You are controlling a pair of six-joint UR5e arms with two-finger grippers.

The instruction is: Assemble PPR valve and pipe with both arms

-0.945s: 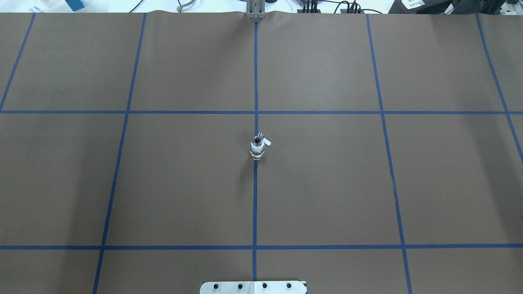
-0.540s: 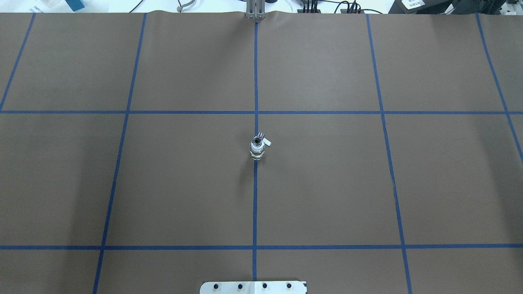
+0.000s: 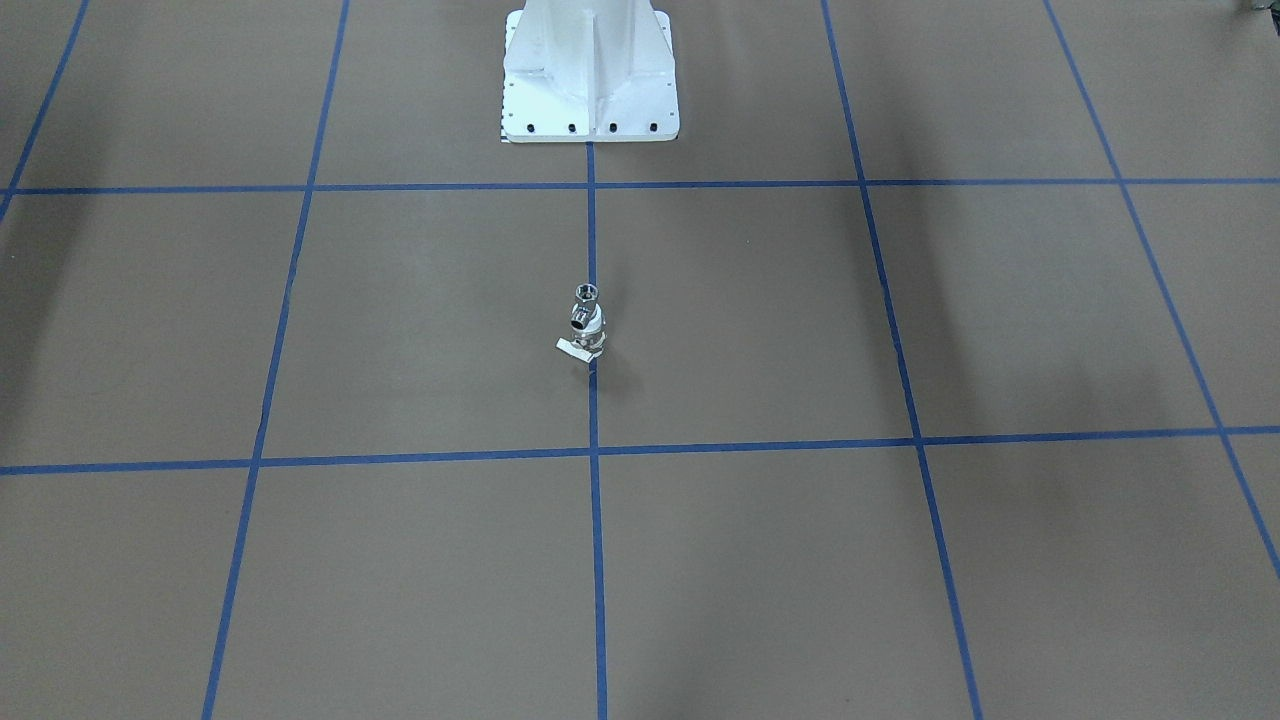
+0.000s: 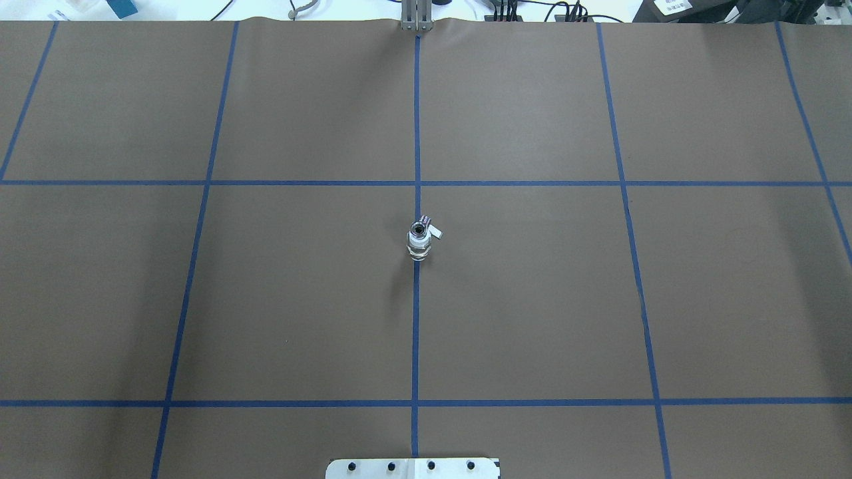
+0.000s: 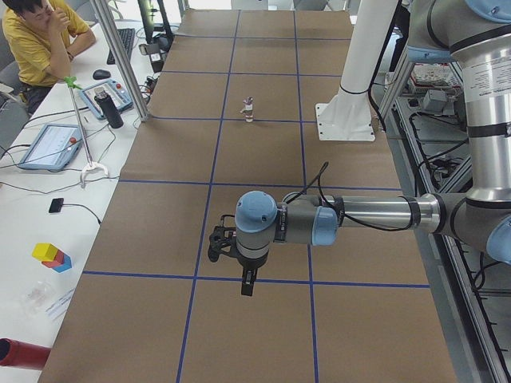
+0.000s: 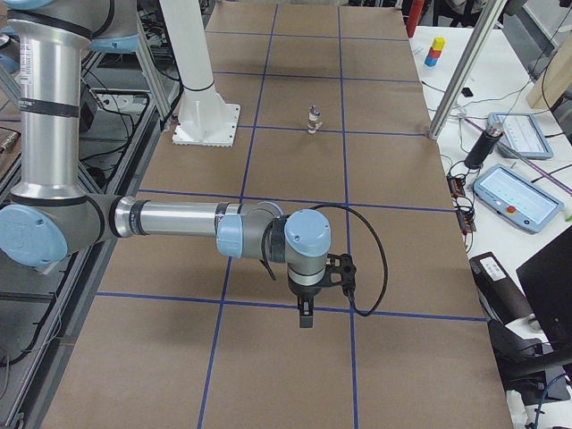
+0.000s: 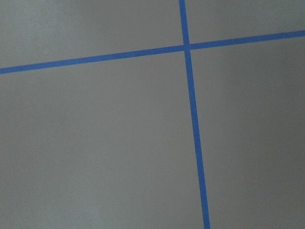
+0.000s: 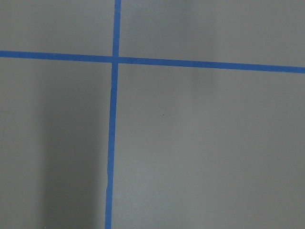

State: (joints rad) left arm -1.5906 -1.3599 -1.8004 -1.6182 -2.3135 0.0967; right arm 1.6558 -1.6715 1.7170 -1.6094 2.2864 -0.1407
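Observation:
The PPR valve (image 4: pixel 419 248) stands upright on the centre blue line in the middle of the table, its pale lever (image 4: pixel 436 231) sticking out sideways. The silver pipe (image 3: pixel 585 292) sits on top of the valve (image 3: pixel 589 326), ring end up, the two joined. Both grippers are far from it and show only in the side views. The left gripper (image 5: pixel 246 284) hangs over the mat at the table's left end and the right gripper (image 6: pixel 304 317) over the right end. Whether either is open or shut, I cannot tell. The wrist views show only mat and tape.
The white pedestal base (image 3: pixel 590 75) stands at the robot's edge. A brown mat (image 4: pixel 532 299) with blue tape lines covers the table. A seated person (image 5: pixel 36 40), tablets, a dark bottle (image 5: pixel 112 110) and coloured blocks (image 5: pixel 51 256) are on the side desk.

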